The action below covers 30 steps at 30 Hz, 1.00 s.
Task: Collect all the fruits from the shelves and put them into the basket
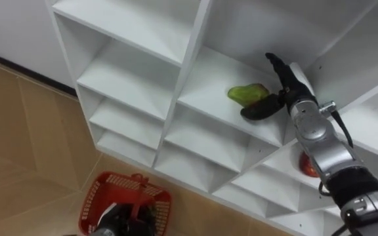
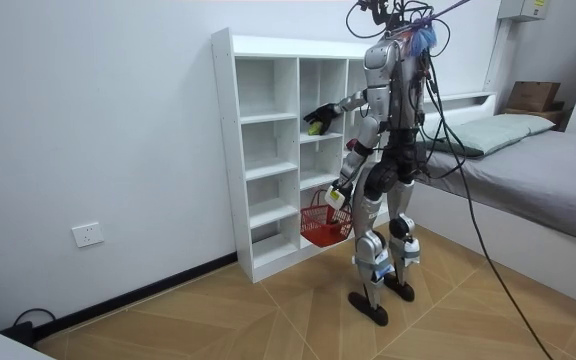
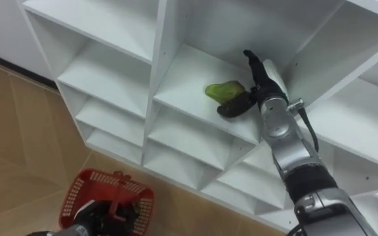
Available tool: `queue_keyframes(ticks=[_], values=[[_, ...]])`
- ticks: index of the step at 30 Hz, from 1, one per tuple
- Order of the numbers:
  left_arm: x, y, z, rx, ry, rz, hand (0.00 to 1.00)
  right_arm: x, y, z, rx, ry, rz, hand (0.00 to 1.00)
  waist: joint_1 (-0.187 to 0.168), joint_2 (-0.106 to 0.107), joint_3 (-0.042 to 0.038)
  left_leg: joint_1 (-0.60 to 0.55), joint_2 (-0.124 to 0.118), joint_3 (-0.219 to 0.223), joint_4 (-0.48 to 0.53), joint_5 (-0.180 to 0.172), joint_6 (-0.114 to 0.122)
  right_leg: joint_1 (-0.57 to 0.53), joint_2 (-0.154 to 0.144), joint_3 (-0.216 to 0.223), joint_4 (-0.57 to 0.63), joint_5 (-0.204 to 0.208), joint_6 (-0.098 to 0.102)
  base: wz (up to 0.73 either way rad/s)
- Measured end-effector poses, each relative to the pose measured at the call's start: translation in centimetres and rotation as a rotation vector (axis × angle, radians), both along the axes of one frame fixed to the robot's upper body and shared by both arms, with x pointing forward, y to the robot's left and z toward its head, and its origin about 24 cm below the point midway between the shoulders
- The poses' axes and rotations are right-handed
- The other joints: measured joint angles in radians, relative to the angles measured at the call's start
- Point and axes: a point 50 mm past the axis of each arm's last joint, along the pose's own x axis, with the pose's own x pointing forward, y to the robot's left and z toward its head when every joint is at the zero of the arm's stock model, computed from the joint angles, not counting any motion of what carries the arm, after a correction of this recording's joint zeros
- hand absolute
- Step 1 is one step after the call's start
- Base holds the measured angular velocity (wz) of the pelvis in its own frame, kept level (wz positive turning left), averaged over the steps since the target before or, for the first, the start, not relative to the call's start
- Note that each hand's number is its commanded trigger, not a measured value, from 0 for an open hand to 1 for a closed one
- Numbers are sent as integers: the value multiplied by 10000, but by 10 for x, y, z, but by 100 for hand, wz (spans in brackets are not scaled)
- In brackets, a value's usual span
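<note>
A green fruit [image 1: 245,93] [image 3: 223,90] lies on a shelf of the white closet [image 1: 126,82] [image 2: 230,150], in an upper compartment. My right hand [image 1: 286,85] [image 3: 262,78] [image 2: 317,118] reaches into that compartment just right of the fruit; it is open, fingers straight, thumb against the fruit's near side. A red fruit [image 1: 307,167] sits in a lower compartment, partly hidden behind my right forearm. Low at my left side, my left hand [image 1: 108,225] [image 3: 87,219] [image 2: 336,195] is shut on the upright handle of a red basket [image 1: 113,190] [image 3: 87,187] [image 2: 318,228].
I stand on a wooden floor [image 2: 268,320] facing the closet, close to its front. Its other compartments in view hold nothing. A bed [image 2: 528,160] runs behind me on the room view's right, and a wall socket [image 2: 86,235] sits low on the wall.
</note>
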Motion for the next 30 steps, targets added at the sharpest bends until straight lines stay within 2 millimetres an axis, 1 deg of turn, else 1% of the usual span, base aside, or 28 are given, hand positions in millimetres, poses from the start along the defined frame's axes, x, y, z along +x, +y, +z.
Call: queue_keyframes(ticks=[3, 7, 8, 12, 14, 18, 20, 23, 30], values=[[5, -1, 2, -1, -114, -46, 100, 0, -1, -1, 2, 19, -12, 0, -3, 1, 0, -20, -1, -2, 19, 0, 0, 1, -9, -119, 1, 1, 0, 0], [7, -1, 3, 0, -166, -69, 100, 2, -2, -2, -36, 144, -74, 0, 10, 27, 8, -27, -1, -2, 40, 0, 0, 3, -9, -121, 5, 4, -6, 0], [7, -1, 3, 1, -166, -71, 100, 2, -2, -2, -49, 167, -95, 0, 20, 72, 32, -32, 0, -2, 59, 0, 0, 3, -7, -119, 5, 6, -9, 0], [7, -2, 3, 8, -167, -173, 100, 3, -2, -2, -21, 167, -113, 0, 29, 135, 7, -71, 0, -11, 119, 0, 0, 2, -4, -118, 10, 16, -10, 0], [9, -4, 3, -43, -199, -220, 100, 5, -2, -1, -48, 184, -116, 0, 29, 221, 0, -78, -1, -13, 147, 0, 0, 1, -4, -118, 10, 29, -12, 0], [11, -6, 4, -22, -238, -328, 100, 6, -3, -1, -96, 271, -141, 0, 32, 325, 3, -50, 2, -14, 162, 1, -1, 27, -2, -119, 18, 35, -18, 0], [9, -6, 2, 33, -78, -416, 100, 7, -4, -2, -135, 349, -142, 0, 28, 387, 6, -3, 3, -12, 145, 1, 0, 49, -5, -116, 56, 39, -17, 0], [7, -7, 1, 76, 49, -529, 100, 7, -4, -3, -136, 418, -149, 0, 42, 424, 11, 50, 14, -10, 143, 1, 0, 47, -11, -117, 152, 38, -17, 0], [5, -6, -1, 109, 208, -529, 100, 7, -2, -4, -128, 460, 2, 0, 44, 423, 8, 65, 14, 29, 156, 4, 1, 47, -24, -116, 156, 38, -17, 0]])
